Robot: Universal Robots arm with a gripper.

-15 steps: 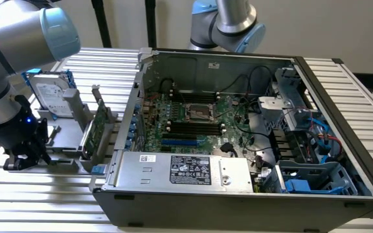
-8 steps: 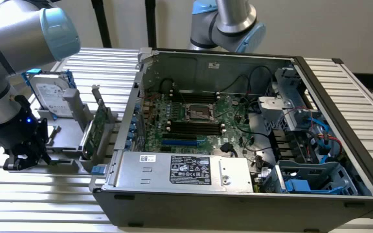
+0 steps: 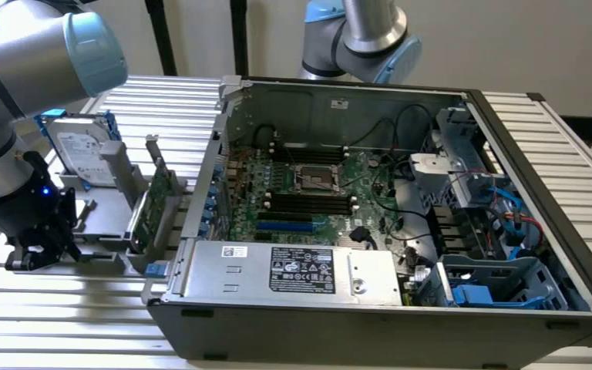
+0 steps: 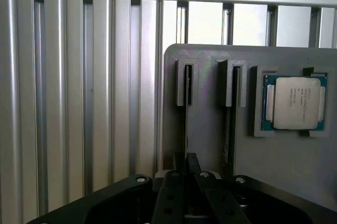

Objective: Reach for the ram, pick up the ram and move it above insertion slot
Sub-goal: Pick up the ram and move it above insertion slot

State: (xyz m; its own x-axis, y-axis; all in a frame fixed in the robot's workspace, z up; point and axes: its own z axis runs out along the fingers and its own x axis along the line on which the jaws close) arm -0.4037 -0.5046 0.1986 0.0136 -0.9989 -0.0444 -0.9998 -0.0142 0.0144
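In the wrist view the ram (image 4: 187, 113) stands on edge as a thin dark strip in a slotted bracket of the grey holder (image 4: 210, 145). My gripper (image 4: 186, 174) is down over the strip's near end, its black fingers (image 4: 174, 192) drawn close together on either side of it. The ram still sits in its bracket. A second thin stick (image 4: 231, 129) stands in the neighbouring bracket. In the exterior view my gripper (image 3: 34, 250) is low over the holder at the exterior view's left. The black memory slots (image 3: 311, 204) lie on the motherboard inside the open computer case (image 3: 378, 308).
A processor chip (image 4: 295, 103) rests in a recess of the holder beside the brackets. A tall green expansion card (image 3: 152, 208) and a hard drive (image 3: 80, 150) stand between my arm and the case. A second robot arm (image 3: 363, 38) rises behind the case. The table is ribbed aluminium (image 3: 70, 308).
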